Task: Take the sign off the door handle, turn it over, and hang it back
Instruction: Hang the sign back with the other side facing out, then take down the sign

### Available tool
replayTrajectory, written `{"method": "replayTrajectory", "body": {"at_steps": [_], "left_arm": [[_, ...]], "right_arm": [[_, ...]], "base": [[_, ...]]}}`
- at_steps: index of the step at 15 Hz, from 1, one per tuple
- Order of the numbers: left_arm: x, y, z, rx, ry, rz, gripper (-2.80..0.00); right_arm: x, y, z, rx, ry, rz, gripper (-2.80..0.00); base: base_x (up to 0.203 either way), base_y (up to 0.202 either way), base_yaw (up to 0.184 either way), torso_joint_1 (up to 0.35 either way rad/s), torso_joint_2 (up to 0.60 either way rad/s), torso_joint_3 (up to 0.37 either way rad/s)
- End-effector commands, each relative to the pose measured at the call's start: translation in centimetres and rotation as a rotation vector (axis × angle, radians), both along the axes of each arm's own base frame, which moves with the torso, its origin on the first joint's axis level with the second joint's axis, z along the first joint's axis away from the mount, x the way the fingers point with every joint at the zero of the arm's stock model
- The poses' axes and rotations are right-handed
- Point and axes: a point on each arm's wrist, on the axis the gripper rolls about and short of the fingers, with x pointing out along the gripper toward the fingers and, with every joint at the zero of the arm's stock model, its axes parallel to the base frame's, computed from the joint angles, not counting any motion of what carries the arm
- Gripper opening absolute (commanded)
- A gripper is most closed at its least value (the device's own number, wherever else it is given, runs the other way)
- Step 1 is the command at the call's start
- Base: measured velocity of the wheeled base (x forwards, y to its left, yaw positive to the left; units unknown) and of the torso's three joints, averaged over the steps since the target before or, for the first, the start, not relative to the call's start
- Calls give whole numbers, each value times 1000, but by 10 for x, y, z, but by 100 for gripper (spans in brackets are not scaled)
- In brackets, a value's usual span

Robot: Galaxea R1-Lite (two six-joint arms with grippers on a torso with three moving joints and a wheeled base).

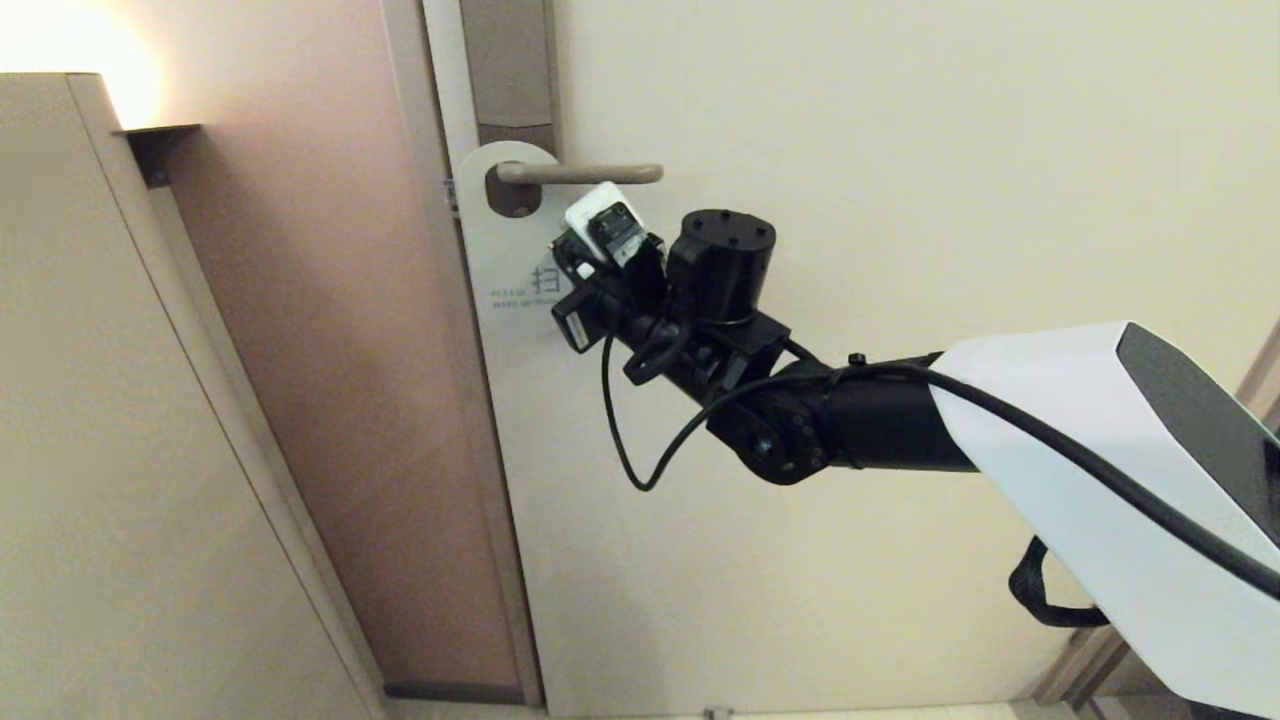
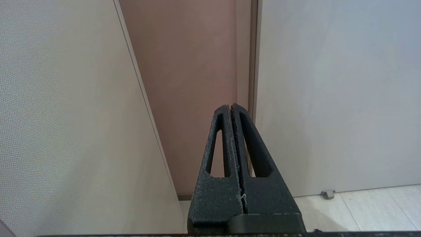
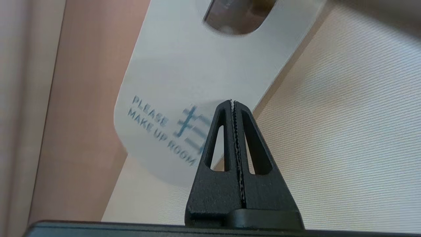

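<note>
- The flat white door-hanger sign [image 3: 184, 69] with rounded ends and an oval hole carries teal capitals reading "PLEASE" and, on the line beneath, "MAKE UP ROOM".
- Next to those words on the same white face stands a larger teal Chinese character; in the head view it reads as "扫", just left of the black arm.
- In the head view the small teal lines on the sign [image 1: 500, 250] are too small to read.
</note>
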Motion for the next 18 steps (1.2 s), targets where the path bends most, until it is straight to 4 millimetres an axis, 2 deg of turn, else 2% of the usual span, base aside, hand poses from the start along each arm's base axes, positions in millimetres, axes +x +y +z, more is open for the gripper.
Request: {"method": "replayTrajectory", "body": {"at_steps": [1, 6, 9, 14, 18], "left_arm": [[0, 0, 0, 0, 2, -1, -280], [0, 0, 0, 0, 2, 2, -280], [0, 0, 0, 0, 2, -2, -280], [0, 0, 0, 0, 2, -2, -280], [0, 0, 0, 0, 2, 0, -280]], "right_arm": [[-6, -5, 12, 9, -14, 1, -280], [-16, -22, 20, -7, 4, -12, -280], [-20, -43, 22, -40, 41, -40, -280], [-30, -97, 42, -104, 128, -125, -280], [-43, -155, 64, -110, 158, -231, -280]], "base": [[0, 0, 0, 0, 0, 0], [0, 0, 0, 0, 0, 0], [0, 0, 0, 0, 0, 0], [0, 0, 0, 0, 0, 0], [0, 0, 0, 0, 0, 0]]}}
